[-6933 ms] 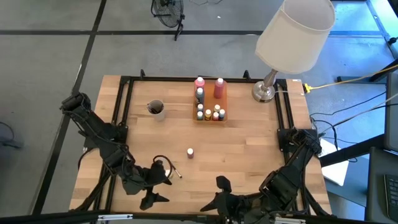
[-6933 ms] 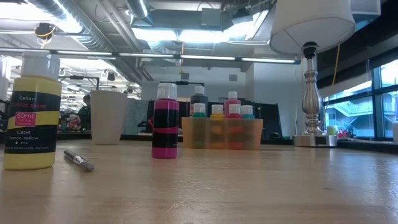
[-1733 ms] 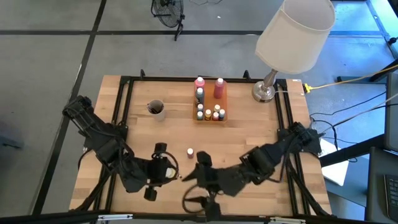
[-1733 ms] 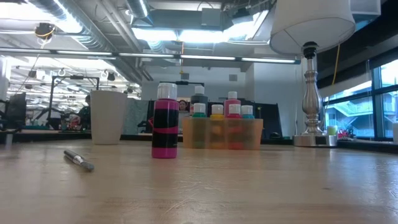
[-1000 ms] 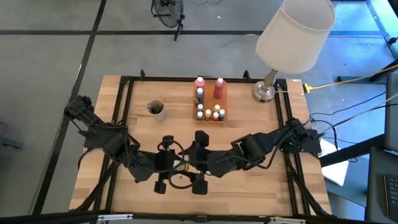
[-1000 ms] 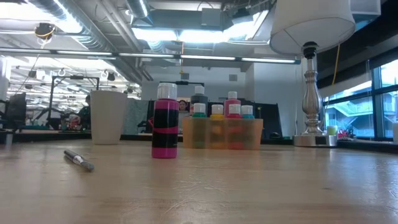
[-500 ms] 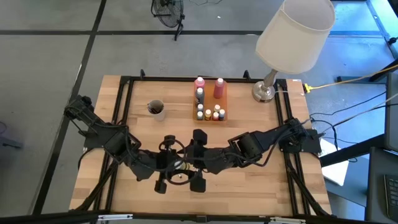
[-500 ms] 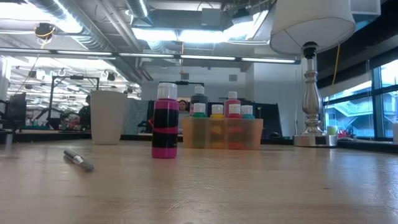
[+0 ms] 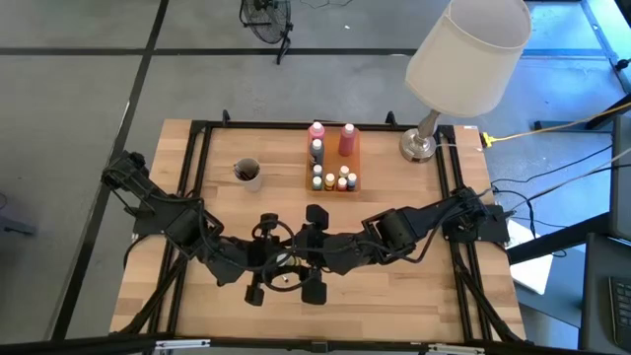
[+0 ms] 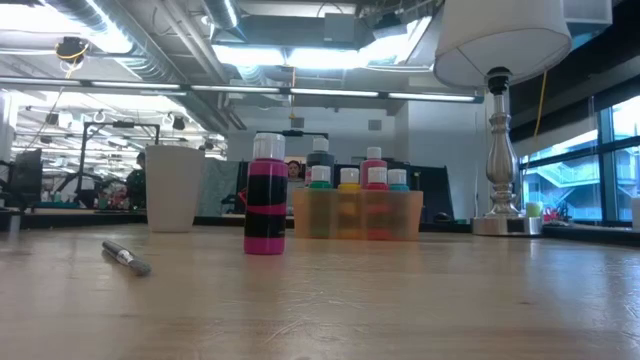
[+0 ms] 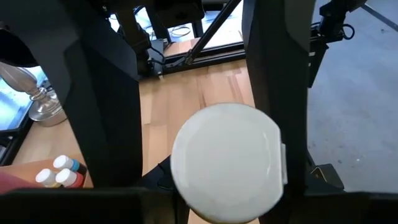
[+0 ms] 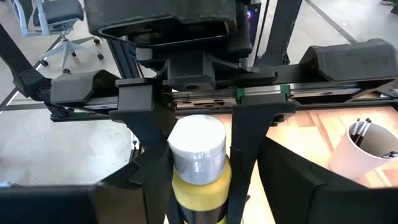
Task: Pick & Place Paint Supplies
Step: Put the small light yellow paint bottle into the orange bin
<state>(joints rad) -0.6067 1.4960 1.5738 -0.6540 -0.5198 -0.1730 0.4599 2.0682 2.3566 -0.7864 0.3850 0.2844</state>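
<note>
A yellow paint bottle [image 12: 200, 180] with a white cap [image 11: 227, 162] is held tilted well over above the table's middle, out of the low view. My left gripper [image 9: 279, 273] is shut on it from the table's left, at a slant. My right gripper [image 9: 299, 264] reaches in level from the table's right, open, with a finger on either side of the bottle; whether they touch it I cannot tell. A pink bottle [image 10: 265, 200] stands on the table on its base, and a thin brush [image 10: 127, 258] lies flat near it. Several small bottles stand in an orange tray [image 10: 357, 215]. My left gripper pinches the bottle's yellow body just below the cap [image 12: 180, 180] between its two fingers [image 12: 155, 149]. The fingers point toward the table's right, slanting down, and run along the bottle's sides. The bottle is tilted well over, cap toward the table's left, lifted clear of the table.
A white cup [image 9: 246, 173] holding brushes stands at the far left. The tray [image 9: 333, 168] sits at the far middle. A lamp with a white shade [image 9: 463, 54] stands on its metal base [image 9: 419, 146] at the far right. Black rails [image 9: 192, 187] border the table.
My right gripper has moved toward the table's far side and slightly left, and opened wider. My left gripper has lifted the bottle off the table and tilted it.
</note>
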